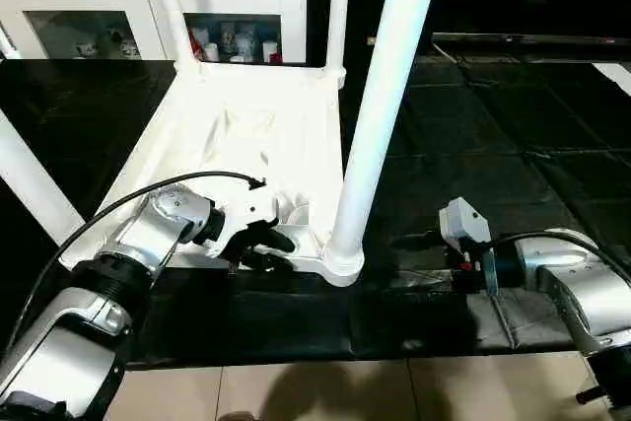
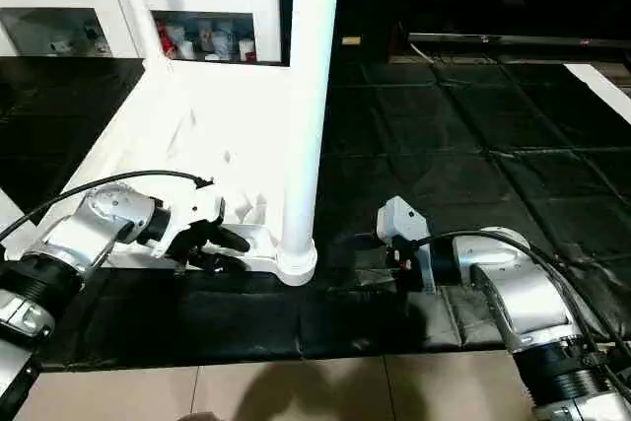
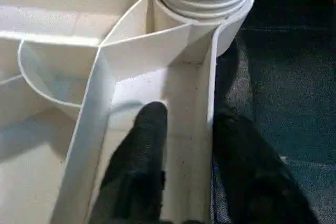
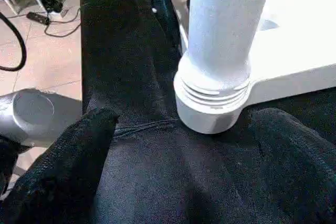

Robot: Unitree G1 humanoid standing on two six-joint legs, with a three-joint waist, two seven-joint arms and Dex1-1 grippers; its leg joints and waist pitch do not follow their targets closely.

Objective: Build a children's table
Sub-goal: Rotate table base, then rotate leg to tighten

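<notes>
A black mat (image 1: 513, 155) is covering the work surface, with pale floor tiles (image 1: 325, 391) showing at its six-o'clock edge. A white glass-door cabinet (image 1: 89, 7) is standing beyond the mat at eleven o'clock.

The children's table is lying upside down on the mat, left of centre: its tabletop (image 1: 246, 135) is resting face down with the ribbed underside turned up. Legs are standing upright in the round corner sockets. The near leg (image 1: 380, 115) is rising from the corner socket (image 1: 342, 261) at the tabletop's five-o'clock corner; two far legs (image 1: 168, 2) are rising at twelve o'clock, and a further leg (image 1: 35, 189) is slanting past at nine o'clock.

The left gripper (image 1: 264, 246) is reaching in from seven o'clock to the tabletop's near edge, just beside the near socket. In the left wrist view its two black fingers (image 3: 139, 166) are straddling the thin outer rim wall (image 3: 207, 129), one inside the ribbed tray and one outside over the mat; whether they are pressing the wall cannot be told.

The right gripper (image 4: 184, 182) is hovering over the mat at four o'clock, near the socketed leg, its jaws spread wide and holding nothing.
</notes>
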